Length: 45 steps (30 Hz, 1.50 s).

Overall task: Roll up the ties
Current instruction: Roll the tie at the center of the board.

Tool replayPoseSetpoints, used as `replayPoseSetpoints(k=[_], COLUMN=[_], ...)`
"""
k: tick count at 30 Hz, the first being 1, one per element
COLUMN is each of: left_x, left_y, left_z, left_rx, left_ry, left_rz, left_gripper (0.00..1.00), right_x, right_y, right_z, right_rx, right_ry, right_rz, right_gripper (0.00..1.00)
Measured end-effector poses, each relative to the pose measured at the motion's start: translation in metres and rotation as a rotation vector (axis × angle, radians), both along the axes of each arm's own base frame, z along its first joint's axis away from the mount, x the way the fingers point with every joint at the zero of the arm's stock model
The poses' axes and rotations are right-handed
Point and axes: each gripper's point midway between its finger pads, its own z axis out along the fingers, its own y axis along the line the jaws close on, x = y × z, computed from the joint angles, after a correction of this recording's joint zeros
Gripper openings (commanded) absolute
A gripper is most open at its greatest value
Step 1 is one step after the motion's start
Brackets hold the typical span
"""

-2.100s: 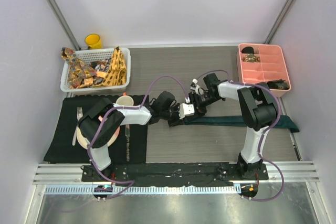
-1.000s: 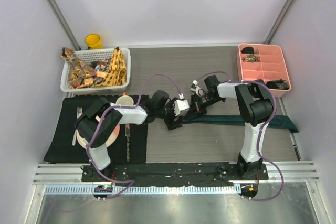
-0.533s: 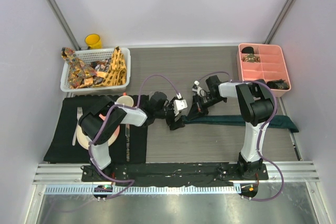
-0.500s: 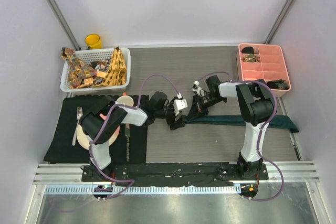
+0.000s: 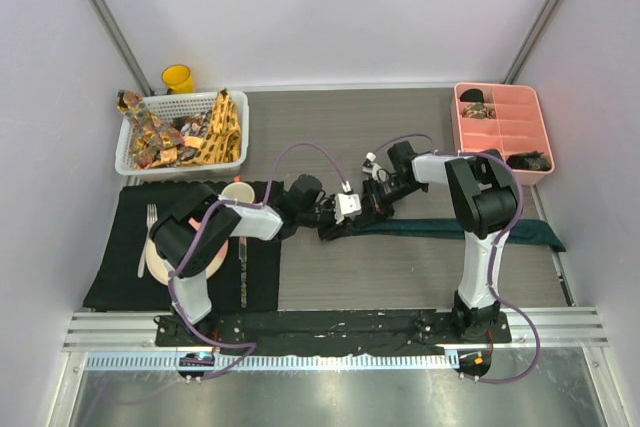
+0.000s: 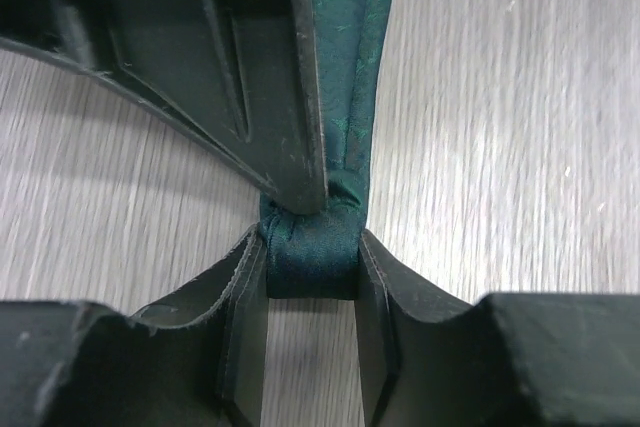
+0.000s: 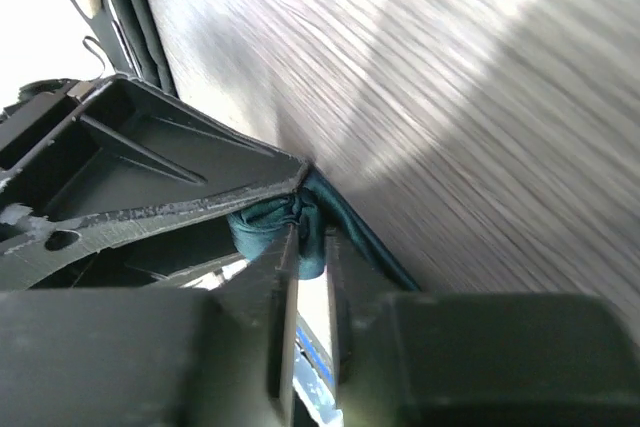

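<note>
The rolled end of the dark teal tie point(image 6: 312, 252) is being pinched by the narrowly closed left gripper point(image 6: 311, 269) and right gripper point(image 7: 308, 265) in their wrist views, while only overhead is its tail being shown stretched toward 3 o'clock.

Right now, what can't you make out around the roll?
- Teal tie roll's turn count: left wrist shows only the outer wrap; top view, left gripper covers it.
- Right gripper grip depth: right wrist, own fingers hide it.
- Pink tray contents: top view, too small.
</note>
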Motion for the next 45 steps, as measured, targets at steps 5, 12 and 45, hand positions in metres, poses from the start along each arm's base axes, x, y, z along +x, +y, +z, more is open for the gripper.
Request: replayPoseSetpoints(k=[5,12,45], left_x=[0.000,0.001,0.001], left_y=[0.013,0.012,0.015], left_z=[0.000,0.000,-0.001], left_rx=[0.076,0.130,0.120], left_ry=[-0.016,-0.012,0.021], left_rz=[0.016,0.020,0.031], left_gripper=[0.25,0.28,0.80], right_x=[0.005,-0.008,-0.010], right_y=[0.005,0.000,-0.003], right_z=[0.008,0.023,-0.002], right_rx=[0.001,-0.004,0.001], right_ry=[-0.046,-0.058,0.090], right_rz=[0.030,0.024,-0.035], right_gripper=[0.44,0.44,0.01])
